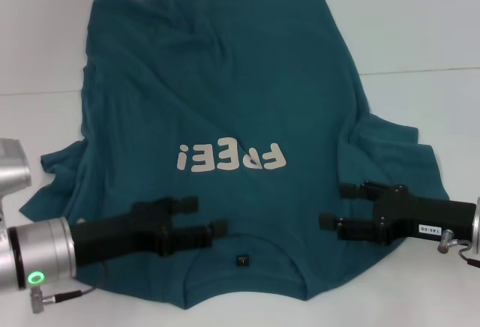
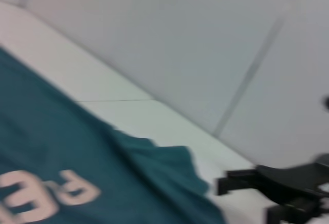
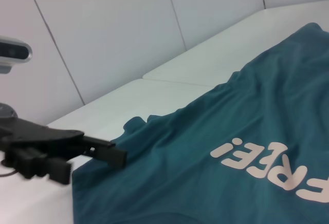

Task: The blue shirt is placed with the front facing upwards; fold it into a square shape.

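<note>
Head view: the blue shirt fills the frame's middle on the white table, lettering up. The left gripper at lower left and the right gripper at lower right both hover with fingers spread over its near edge.

Left wrist view: the shirt lies at lower left, the right gripper at lower right.

Right wrist view: the shirt fills the right, the left gripper sits at lower left.
</note>
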Robot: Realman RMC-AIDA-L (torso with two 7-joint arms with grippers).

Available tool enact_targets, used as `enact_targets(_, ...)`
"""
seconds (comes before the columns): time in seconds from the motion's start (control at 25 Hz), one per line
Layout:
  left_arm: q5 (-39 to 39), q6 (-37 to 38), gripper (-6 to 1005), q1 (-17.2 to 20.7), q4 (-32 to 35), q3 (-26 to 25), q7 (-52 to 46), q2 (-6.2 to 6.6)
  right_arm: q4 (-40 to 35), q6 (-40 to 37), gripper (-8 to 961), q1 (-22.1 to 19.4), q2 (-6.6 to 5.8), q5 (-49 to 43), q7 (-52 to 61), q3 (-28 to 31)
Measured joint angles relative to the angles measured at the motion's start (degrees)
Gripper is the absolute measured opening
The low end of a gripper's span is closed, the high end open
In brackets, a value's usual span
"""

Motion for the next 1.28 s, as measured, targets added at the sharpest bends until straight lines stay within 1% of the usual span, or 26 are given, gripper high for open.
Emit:
enact_targets(0.16,0.0,-3.8,884,0.3,0.4,-1.7,-2.8,0.50,0.2,0.4,927,-0.1,0.00,0.1,0.0,0.4)
enact_targets(0.24,0.1,-4.3,881,0.4,0.4,-3.9,-3.1,0.91,0.5,0.6,927,-0.1,0.00,0.1,0.0,0.7)
enact_targets(0.32,0.3,-4.9,878,0.5,0.5,-7.0,-4.0,1.61,0.7,0.8,927,-0.1,0.04,0.1,0.3,1.0)
enact_targets(0.44,0.4,-6.1,874,0.5,0.5,-9.8,-6.1,2.43,0.7,1.0,927,-0.1,0.29,0.1,0.7,1.1)
enact_targets(0.52,0.4,-7.8,871,0.5,0.6,-13.2,-7.5,2.88,0.7,1.0,926,0.0,0.38,0.1,0.8,1.2)
enact_targets(0.68,0.4,-10.6,865,0.9,0.6,-16.7,-8.2,3.02,0.9,1.3,926,0.0,0.51,0.1,0.8,1.3)
enact_targets(0.88,0.9,-13.3,857,1.3,0.7,-17.4,-8.1,3.25,1.3,1.4,926,0.0,0.52,0.1,1.0,1.6)
enact_targets(1.28,1.8,-20.4,842,1.1,1.0,-16.9,-7.8,3.36,1.4,2.1,926,0.0,0.52,0.1,2.0,1.7)
